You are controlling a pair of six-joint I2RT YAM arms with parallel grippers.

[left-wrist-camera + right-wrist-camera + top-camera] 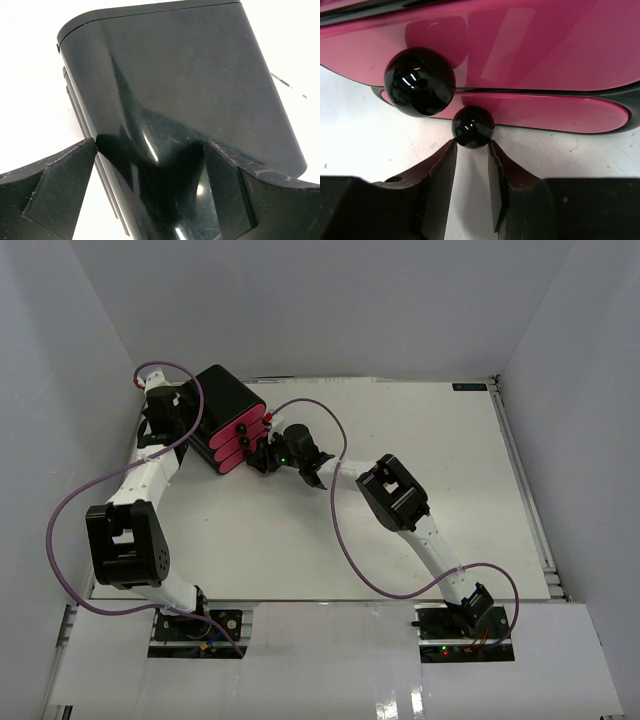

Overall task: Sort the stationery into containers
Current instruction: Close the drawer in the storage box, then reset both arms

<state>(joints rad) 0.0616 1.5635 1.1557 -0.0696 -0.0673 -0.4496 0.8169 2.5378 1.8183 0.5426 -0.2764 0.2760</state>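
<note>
The containers are three pink-fronted drawers (232, 445) stacked in one black rounded box (225, 400) at the table's far left. All three fronts sit flush. My right gripper (262, 455) is low on the table at the lowest drawer (560, 110). Its jaws are a little apart, and the fingertips (449, 150) touch the underside of that drawer's small black knob (473, 126), which sits just beyond them. The knob above (420, 81) is free. My left gripper (150, 147) is wide open against the box's glossy back (190, 75). No stationery shows in any view.
White walls stand close behind and to the left of the box. A purple cable (335, 520) loops off the right arm over the table's middle. The table's right edge has a metal rail (525, 490).
</note>
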